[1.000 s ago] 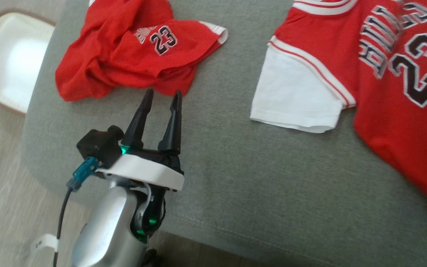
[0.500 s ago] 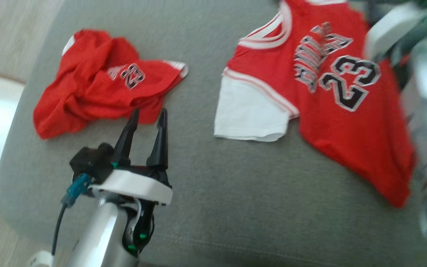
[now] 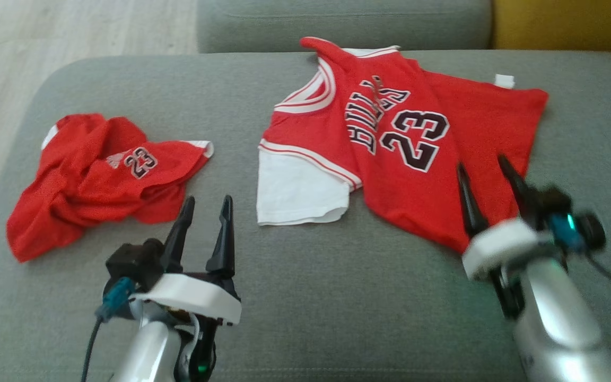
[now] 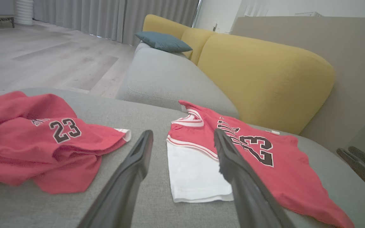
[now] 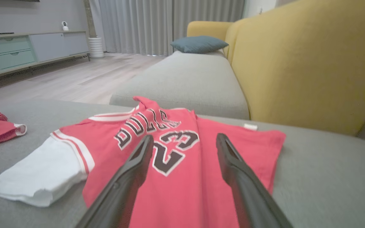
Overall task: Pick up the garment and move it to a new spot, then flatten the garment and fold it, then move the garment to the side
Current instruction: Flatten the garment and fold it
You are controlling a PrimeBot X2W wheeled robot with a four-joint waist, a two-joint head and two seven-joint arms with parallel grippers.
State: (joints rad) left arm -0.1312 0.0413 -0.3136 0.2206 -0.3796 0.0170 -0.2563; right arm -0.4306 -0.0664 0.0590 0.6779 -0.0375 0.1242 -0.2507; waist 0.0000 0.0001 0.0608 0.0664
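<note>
Two garments lie on the grey fabric sofa seat, and the coming pickup depends on which of them each arm can reach. The red mesh basketball jersey, printed BULLS 23 and fitted with a white sleeve, lies spread and mostly flat on the right half. Its long axis runs roughly across the head view, collar toward the robot's left and hem toward its right. The right hand hangs over the hem end near the jersey's near corner, its two dark fingers apart and pointing away from the robot. In the right wrist view the number 23 sits between those fingers. Whether the tips touch the cloth cannot be told, though they look to be above it. The crumpled red shorts, also marked 23, lie bunched on the left half, well apart from the jersey. The left hand hovers just beside their near right edge, fingers likewise apart and aimed at the bare strip of cushion between the shorts and the white sleeve. Each arm is therefore nearer its own garment. As the flatter piece under the right hand, the jersey looks the likelier target, and taking it would call for a short descent onto the hem.
</note>
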